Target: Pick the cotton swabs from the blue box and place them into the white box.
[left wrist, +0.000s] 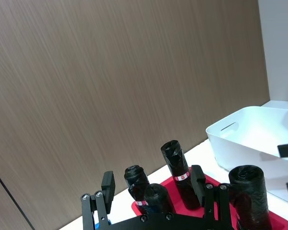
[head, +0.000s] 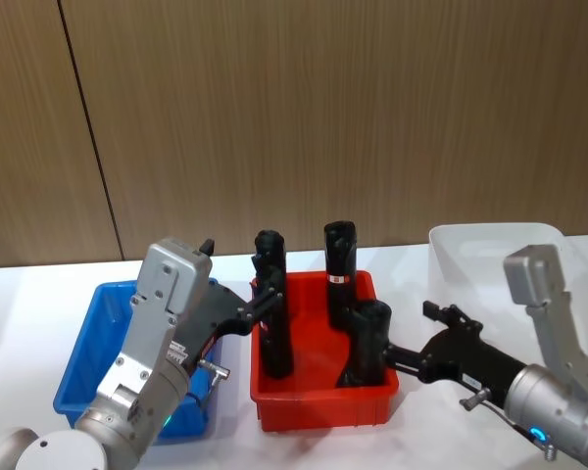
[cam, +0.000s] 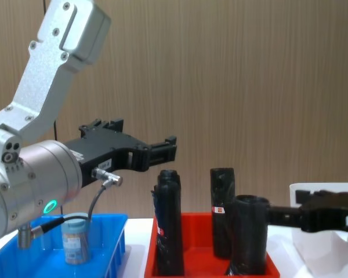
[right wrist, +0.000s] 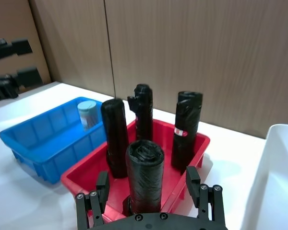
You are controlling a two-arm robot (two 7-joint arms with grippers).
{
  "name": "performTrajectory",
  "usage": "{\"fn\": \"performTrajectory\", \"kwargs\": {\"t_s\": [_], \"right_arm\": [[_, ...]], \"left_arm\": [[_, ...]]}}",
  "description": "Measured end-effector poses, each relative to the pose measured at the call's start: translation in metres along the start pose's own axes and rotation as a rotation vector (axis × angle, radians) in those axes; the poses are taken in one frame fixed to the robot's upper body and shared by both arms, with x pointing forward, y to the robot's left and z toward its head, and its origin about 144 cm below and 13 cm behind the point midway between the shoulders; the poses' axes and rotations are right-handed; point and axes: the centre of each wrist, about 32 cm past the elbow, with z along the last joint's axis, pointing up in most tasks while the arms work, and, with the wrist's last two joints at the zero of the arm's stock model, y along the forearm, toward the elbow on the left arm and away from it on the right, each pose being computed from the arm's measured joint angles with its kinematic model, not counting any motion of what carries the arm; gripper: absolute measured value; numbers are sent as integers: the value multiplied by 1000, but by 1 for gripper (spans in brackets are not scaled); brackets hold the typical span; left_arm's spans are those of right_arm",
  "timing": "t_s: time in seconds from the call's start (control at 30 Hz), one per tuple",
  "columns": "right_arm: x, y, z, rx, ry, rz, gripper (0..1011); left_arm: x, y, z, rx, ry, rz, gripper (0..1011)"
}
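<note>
One cotton swabs jar (cam: 75,240) with a grey-blue lid stands in the blue box (cam: 115,231) at the left; the right wrist view shows the jar (right wrist: 88,114) against the far wall of the blue box (right wrist: 33,139). My left gripper (head: 265,294) hangs open above the gap between the blue box (head: 83,338) and the red tray, holding nothing; in the chest view it (cam: 162,149) is well above the jar. The white box (head: 490,245) sits at the back right. My right gripper (head: 410,357) is open, low, in front of the white box, its fingers (right wrist: 102,184) either side of a black roll.
A red tray (head: 323,406) in the middle holds several tall black rolls (head: 339,269). The nearest roll (right wrist: 145,172) stands right before my right gripper. A wooden wall (head: 323,117) runs behind the white table (head: 39,284).
</note>
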Motion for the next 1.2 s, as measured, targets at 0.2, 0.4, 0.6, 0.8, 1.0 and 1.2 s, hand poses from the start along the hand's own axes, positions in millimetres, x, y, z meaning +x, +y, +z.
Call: {"fn": "performTrajectory", "kwargs": {"t_s": [0.2,0.4,0.6,0.8,1.0,1.2], "right_arm": [[6,15,-6,-31,9,30,1002],[12,28,-9,-51,21,49,1001],[15,38,-11,-63,29,63,1002],[17,46,-11,-68,37,74,1001],[18,53,-10,-69,38,80,981],[19,59,-10,-71,41,86,815]], "left_arm": [[0,0,0,0,0,0,1004],[0,0,0,0,0,0,1004],[0,0,0,0,0,0,1004],[0,0,0,0,0,0,1004],[0,0,0,0,0,0,1004],[0,0,0,0,0,0,1004]]}}
